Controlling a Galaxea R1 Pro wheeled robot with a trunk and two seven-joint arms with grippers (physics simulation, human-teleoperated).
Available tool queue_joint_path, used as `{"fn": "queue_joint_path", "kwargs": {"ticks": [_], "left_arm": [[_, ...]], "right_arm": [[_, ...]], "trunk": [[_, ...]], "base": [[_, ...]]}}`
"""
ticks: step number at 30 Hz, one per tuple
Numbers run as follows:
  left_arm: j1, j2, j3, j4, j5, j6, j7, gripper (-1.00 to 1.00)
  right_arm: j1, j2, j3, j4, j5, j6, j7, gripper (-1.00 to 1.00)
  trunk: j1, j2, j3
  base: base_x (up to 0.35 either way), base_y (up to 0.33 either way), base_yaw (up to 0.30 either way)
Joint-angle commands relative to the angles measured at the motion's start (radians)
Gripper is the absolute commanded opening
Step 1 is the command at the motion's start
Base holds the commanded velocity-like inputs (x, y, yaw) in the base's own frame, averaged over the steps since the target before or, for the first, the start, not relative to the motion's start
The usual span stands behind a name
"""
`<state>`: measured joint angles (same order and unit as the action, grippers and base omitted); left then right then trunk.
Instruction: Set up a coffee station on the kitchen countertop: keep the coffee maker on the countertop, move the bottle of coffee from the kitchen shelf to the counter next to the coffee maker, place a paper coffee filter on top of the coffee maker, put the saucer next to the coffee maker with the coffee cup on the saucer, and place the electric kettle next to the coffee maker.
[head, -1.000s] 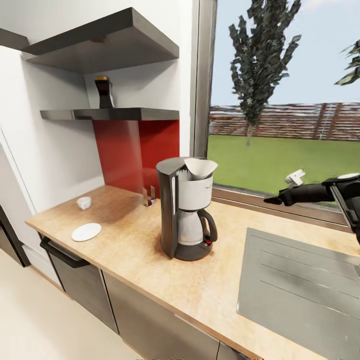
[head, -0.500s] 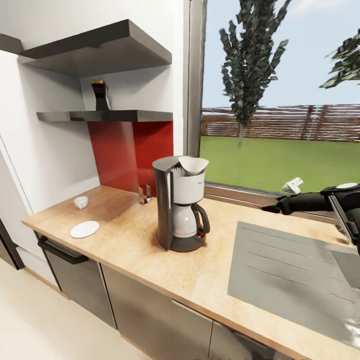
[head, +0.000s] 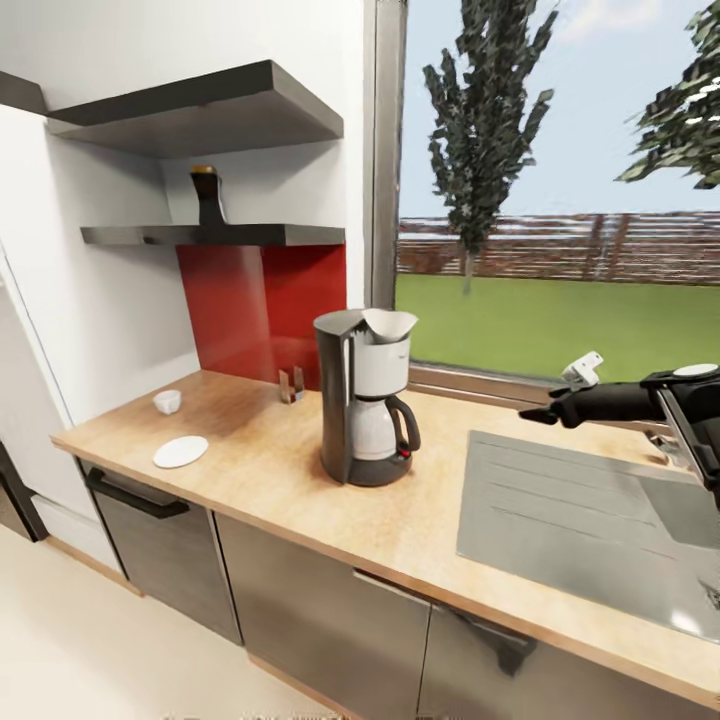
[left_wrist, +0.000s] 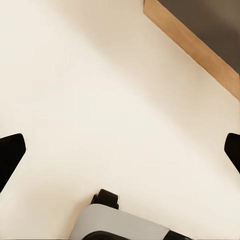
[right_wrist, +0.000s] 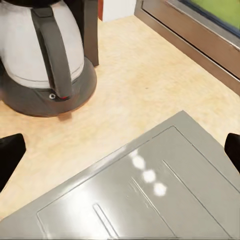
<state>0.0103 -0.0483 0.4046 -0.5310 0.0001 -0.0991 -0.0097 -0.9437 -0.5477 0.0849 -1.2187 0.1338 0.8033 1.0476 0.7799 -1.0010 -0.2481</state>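
Two end effectors, both spread wide and holding nothing. Right end effector (right_wrist: 120, 150) hanging over the sink drainboard (head: 560, 510), fingertips (right_wrist: 10, 150) just poking in at the wrist view's edges, coffee maker (head: 365, 400) close by. Left end effector (left_wrist: 120, 155) pointing down at pale floor (left_wrist: 100, 90) beside a corner of the surface (left_wrist: 200, 50). Further out: paper filter (head: 389, 322) already sitting on top of the coffee maker, saucer (head: 181, 451) and coffee cup (head: 167, 401) apart from each other near the far end of the surface (head: 270, 460), coffee bottle (head: 208, 196) up on the lower shelf (head: 215, 235). Probably glass, so smooth, a bit heavy and breakable; best grabbed around the wider body, not the narrow neck. Can't make out the bottle's label or fill level at this range. Some small glassy thing (head: 291, 384) by the red backsplash, hard to identify.
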Motion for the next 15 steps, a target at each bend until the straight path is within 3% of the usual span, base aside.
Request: {"fn": "queue_joint_path", "kwargs": {"ticks": [1, 15], "left_arm": [[0.0, -0.001, 0.003, -0.001, 0.0, -0.001, -0.001, 1.0], [0.0, -0.001, 0.002, 0.001, 0.0, -0.001, -0.001, 1.0]], "right_arm": [[-0.001, 0.0, 0.001, -0.002, 0.009, 0.002, 0.009, 1.0], [0.045, 0.0, 0.001, -0.054, 0.007, 0.001, 0.013, 1.0]], "trunk": [[0.0, -0.001, -0.001], [0.0, -0.001, -0.001]], "base": [[-0.248, 0.161, -0.002], [-0.202, 0.086, 0.0]]}}
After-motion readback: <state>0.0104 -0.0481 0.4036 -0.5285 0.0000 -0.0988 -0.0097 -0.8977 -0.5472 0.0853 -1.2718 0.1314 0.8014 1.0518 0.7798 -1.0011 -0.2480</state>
